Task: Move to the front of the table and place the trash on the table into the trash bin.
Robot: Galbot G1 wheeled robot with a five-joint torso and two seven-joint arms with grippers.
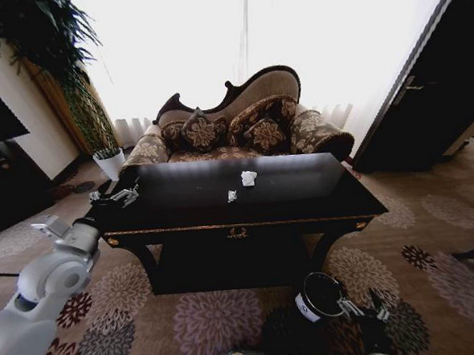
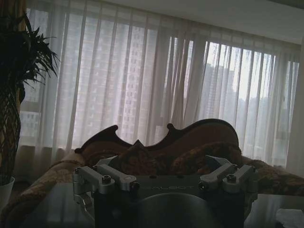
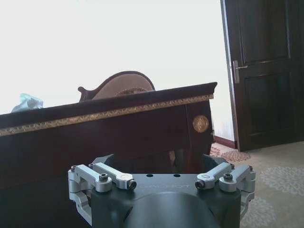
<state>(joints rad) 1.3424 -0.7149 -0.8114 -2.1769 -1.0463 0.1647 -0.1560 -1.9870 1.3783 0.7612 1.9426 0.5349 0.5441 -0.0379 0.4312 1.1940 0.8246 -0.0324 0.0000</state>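
Robot faces the table [image 1: 303,202], sofa [image 1: 241,117] behind it. On the tabletop: white paper wad [image 1: 248,177] near centre, tiny white scrap [image 1: 232,195] just beside it toward the robot. Trash bin [image 1: 318,296] on the carpet [image 1: 206,324] in front of the table, R of centre. Left gripper [image 1: 117,195] over the table's L end; jaws – can't tell. Right gripper [image 1: 364,308] low, just beside the bin; jaws – can't tell either.
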